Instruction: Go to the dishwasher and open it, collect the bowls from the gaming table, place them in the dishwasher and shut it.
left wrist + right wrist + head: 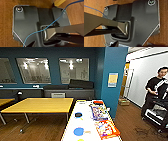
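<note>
Whether either gripper is wide, narrow or holding anything cannot be told: the two wrist views show the robot's own dark plate and jointed bar over brown wooden floor [6, 31], with a blue cable [52, 23] crossing the left one and a yellow table edge [60, 2] at one corner.

In the head view the gaming table [86, 114], white-topped with a yellow edge, runs forward from the lower middle of the picture. On it lie the bowls: a black bowl [78, 114] farthest along the table, a blue bowl [78, 131] nearer the camera, and a yellow-green bowl [80, 140] nearest, cut by the picture's edge. Beside the bowls, on the gaming table's right half, lie colourful board-game boxes [107, 129], one after another.

Left of the gaming table stands a plain yellow-topped table [40, 105]. Beyond the gaming table's far end a dark bench [68, 92] runs along a teal wall with framed panels. Just right of that far end rises a teal pillar [113, 79] bearing a yellow notice [112, 79]. Well to the right of the gaming table a person [155, 94] in black stands at a control rig.
</note>
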`<state>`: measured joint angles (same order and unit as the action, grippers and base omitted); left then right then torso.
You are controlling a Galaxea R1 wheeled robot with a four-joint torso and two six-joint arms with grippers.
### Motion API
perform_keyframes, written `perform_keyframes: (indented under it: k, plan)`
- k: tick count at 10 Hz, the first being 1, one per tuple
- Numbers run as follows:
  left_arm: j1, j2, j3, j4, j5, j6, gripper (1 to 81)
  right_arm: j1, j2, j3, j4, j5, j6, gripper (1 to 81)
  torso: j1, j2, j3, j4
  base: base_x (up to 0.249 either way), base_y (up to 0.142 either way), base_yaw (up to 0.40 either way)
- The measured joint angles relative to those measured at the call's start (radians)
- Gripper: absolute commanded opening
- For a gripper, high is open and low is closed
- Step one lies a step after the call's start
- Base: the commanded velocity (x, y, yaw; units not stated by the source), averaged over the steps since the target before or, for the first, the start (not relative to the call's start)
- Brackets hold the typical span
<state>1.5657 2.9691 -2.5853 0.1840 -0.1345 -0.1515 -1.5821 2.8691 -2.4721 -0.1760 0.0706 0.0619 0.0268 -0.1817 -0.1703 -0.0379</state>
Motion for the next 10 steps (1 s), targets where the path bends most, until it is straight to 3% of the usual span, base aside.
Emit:
perform_keyframes:
  k: [3,6,8,10]
  plan:
    - [-0.002,-0.050,0.087,0.000,-0.001,-0.001,81.1,0.003,-0.161,0.289,0.000,0.025,0.037,81.1,0.000,0.000,0.000,0.000,0.000,0.000,0.000]
    - [-0.004,-0.046,0.091,0.000,-0.002,-0.001,81.1,0.032,-0.434,0.615,0.001,0.078,0.067,81.1,0.000,0.000,-0.001,0.000,0.000,0.000,0.000]
    - [-0.011,-0.045,0.091,0.000,-0.004,-0.001,81.1,0.042,-0.648,0.825,0.003,0.113,0.090,81.1,-0.001,0.000,-0.036,0.000,0.000,0.000,0.000]
    - [-0.019,-0.044,0.090,0.000,-0.010,-0.001,81.1,0.061,-0.839,0.997,0.005,0.130,0.113,81.1,0.000,0.000,-0.102,0.000,0.000,0.000,0.000]
